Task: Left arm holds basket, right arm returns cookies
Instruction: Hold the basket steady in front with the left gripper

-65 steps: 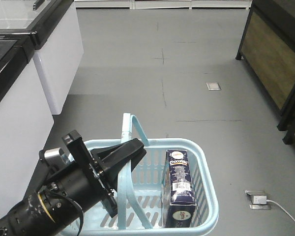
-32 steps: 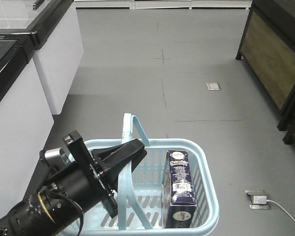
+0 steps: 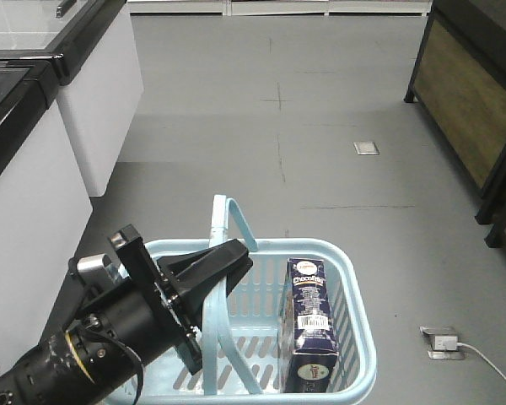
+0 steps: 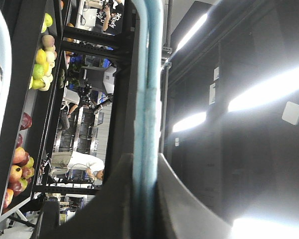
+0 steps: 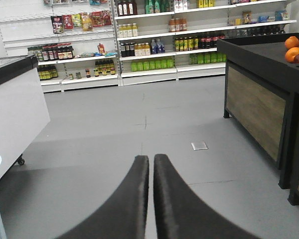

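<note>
While my left gripper [image 3: 232,257] clamps the handle [image 3: 230,211] of the basket [image 3: 360,312], the cookies [image 3: 310,325] stand upright along its right wall, I judge low-left of my right gripper [image 5: 151,164], whose jaws sit together, empty.

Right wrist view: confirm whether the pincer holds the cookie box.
No, the right pincer is shut on nothing; the cookie box stands in the basket.

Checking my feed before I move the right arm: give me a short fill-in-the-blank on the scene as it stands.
The left hand is shut on the ____ of the light-blue basket.
The Chocofello cookie box stands ____ inside that basket.
The right hand is shut and holds ____.
Missing words: handle; upright; nothing.
</note>
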